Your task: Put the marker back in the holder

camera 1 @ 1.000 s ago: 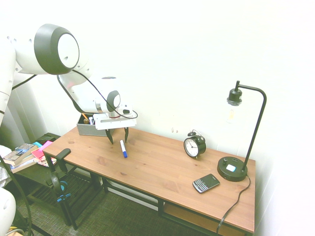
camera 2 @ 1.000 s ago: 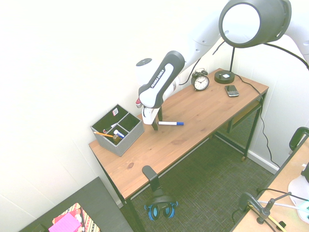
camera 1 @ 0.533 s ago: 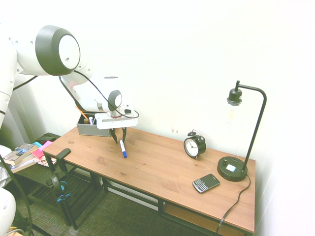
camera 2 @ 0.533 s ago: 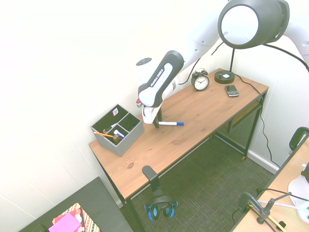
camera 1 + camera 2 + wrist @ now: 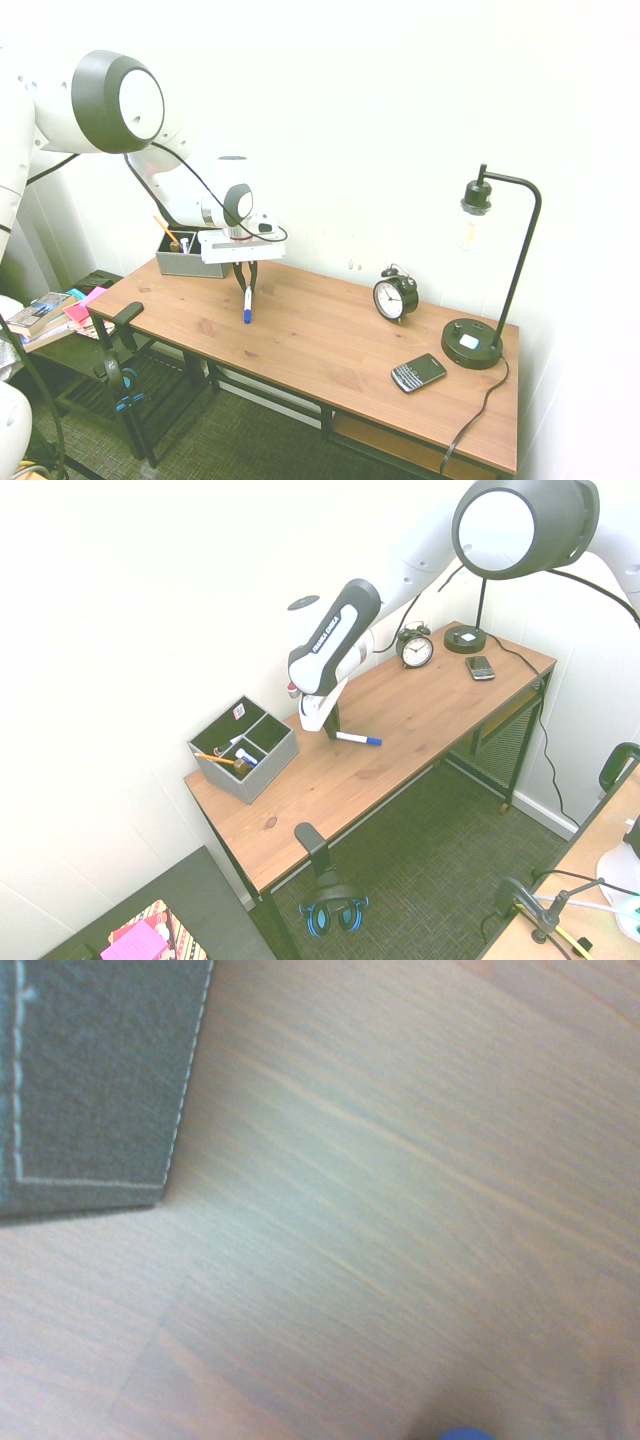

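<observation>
Gripped at one end now, the marker (image 5: 247, 304) shows in the first exterior view, white barrel between the fingers and blue cap pointing toward the desk's front edge. A second ago it lay flat on the wood with our fingers spread wide on either side of it; half a second ago they had narrowed around its upper end. Now they are pinched together on the barrel, and the wrist has shifted a little toward the clock side. We judge the grasp made, though we cannot tell whether the cap tip has fully cleared the wood. The holder (image 5: 181, 258) sits behind the arm at the desk's far left corner, near but apart from the marker.

From the second exterior view, the marker (image 5: 357, 739) runs from our gripper (image 5: 333, 730) to its blue cap. The arm's forearm has barely moved. Our holder (image 5: 243, 758) has not moved; its dark compartments hold an orange stick and a few small items, and the rear ones look free. What remains, as we judge it, is whatever lift is still needed, the carry across and a drop into a compartment.

At the wrist, we see blurred wood grain, a grey stitched corner of the holder (image 5: 95, 1080), and a sliver of blue cap (image 5: 458, 1433) at the bottom edge.
</observation>
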{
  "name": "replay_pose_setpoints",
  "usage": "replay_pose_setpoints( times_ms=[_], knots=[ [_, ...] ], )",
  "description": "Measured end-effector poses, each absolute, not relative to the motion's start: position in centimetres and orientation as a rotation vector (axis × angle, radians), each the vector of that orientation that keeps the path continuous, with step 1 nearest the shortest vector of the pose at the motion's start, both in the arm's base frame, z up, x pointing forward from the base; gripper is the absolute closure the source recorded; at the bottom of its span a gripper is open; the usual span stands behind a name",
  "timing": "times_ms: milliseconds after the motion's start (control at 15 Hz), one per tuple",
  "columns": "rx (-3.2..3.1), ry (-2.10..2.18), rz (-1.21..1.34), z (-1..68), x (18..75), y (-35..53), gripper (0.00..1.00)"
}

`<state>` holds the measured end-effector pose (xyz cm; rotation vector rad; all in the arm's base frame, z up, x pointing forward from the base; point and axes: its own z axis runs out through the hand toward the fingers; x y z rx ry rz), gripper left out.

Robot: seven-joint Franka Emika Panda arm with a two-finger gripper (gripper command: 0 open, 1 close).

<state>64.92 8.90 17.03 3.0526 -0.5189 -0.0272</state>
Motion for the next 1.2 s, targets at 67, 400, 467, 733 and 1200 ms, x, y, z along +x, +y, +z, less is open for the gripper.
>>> replay_pose_setpoints(
  times_ms=[67,400,467,733,1200],
  knots=[
    [3.064,-0.544,-0.027,18.5,65.2,9.2,1.0],
    [3.069,-0.744,0.04,32.2,64.9,14.7,1.0],
    [3.051,-0.76,0.044,33.4,64.3,16.1,1.0],
    [3.005,-0.829,0.088,33.7,63.4,19.5,1.0],
    [3.018,-1.171,0.657,34.4,61.9,25.4,1.0]
  ],
)
